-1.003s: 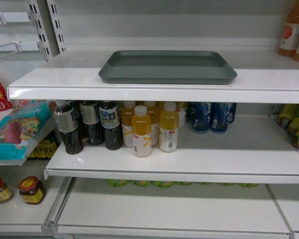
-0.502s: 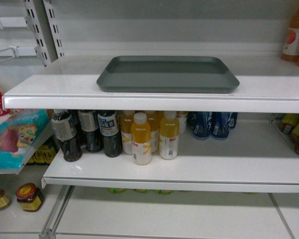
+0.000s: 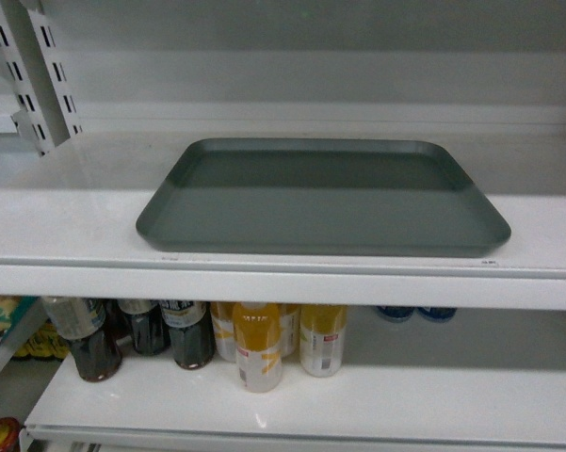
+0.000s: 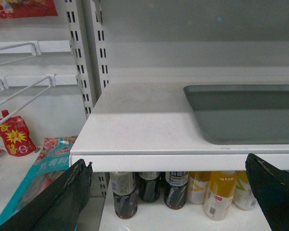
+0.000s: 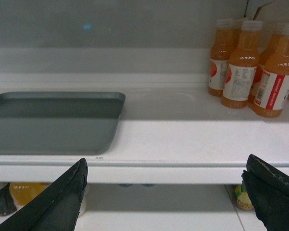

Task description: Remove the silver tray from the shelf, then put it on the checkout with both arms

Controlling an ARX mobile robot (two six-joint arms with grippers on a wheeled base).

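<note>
The left gripper (image 4: 168, 192) has its two black fingers (image 4: 62, 202) spread wide, one at each lower corner of the left wrist view, with nothing between them; they sit just below and in front of the white front lip of the shelf (image 4: 134, 125), touching nothing; beyond the fingers and toward the right one lies the left end of the dark grey-green tray (image 4: 245, 113), flat on the shelf board, its near rim close to the lip; under the fingers, on the board below, stand dark drink bottles (image 4: 149, 190) and yellow juice bottles (image 4: 219, 192); off past the left finger a red pouch (image 4: 12, 137) and a blue-green snack bag (image 4: 48, 161) rest on the neighbouring bay.

The right gripper (image 5: 166, 192) is likewise wide apart, its fingers (image 5: 62, 202) at the lower corners of the right wrist view, holding nothing, low before the same shelf lip; beyond the left finger lies the right end of the tray, apart from both fingers; beyond the right finger, well back on the board, stands a cluster of orange juice bottles (image 5: 245, 67), well apart from the tray.

In the head view neither gripper shows; the tray lies centred on the white shelf board, its front rim just behind the lip, the white back panel (image 3: 311, 56) behind it.
</note>
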